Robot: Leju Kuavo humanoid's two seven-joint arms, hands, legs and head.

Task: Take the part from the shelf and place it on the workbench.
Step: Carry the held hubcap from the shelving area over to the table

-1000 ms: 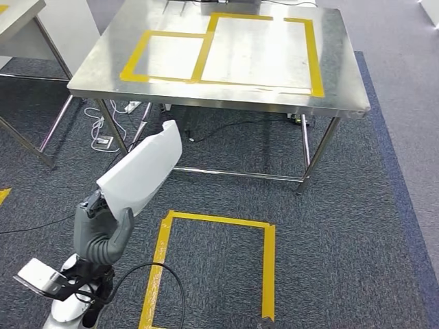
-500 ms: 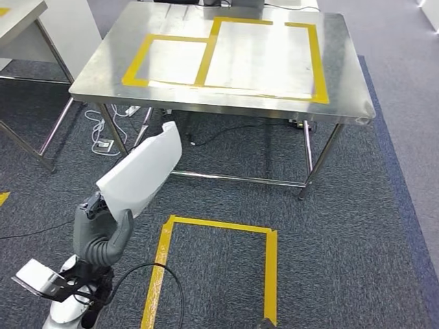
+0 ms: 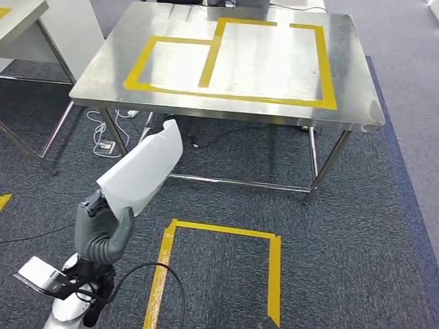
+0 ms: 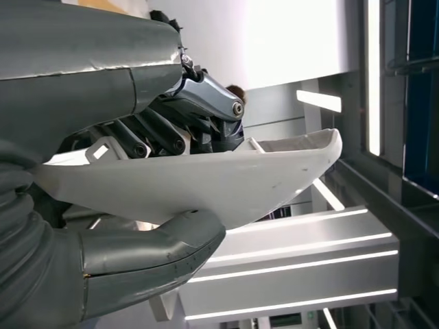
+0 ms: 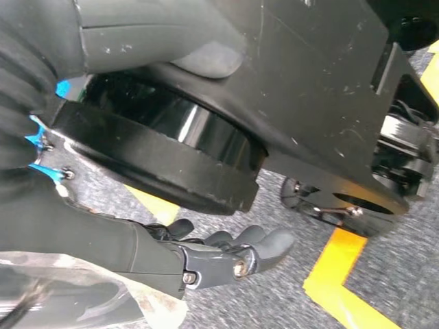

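Head view, part (image 3: 140, 170) hides left robot hand (image 3: 98, 233) fingers

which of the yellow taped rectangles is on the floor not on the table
The yellow tape outline on the dark carpet in front of the steel workbench. The two other taped rectangles, small and large, lie side by side on the workbench top.

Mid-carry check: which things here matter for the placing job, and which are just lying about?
Job:
- white part, held in the left hand
- steel workbench ahead, with yellow tape outlines on its top

Lying about:
- white cables on the carpet under the bench
- second table off to the left
- yellow tape square on the floor
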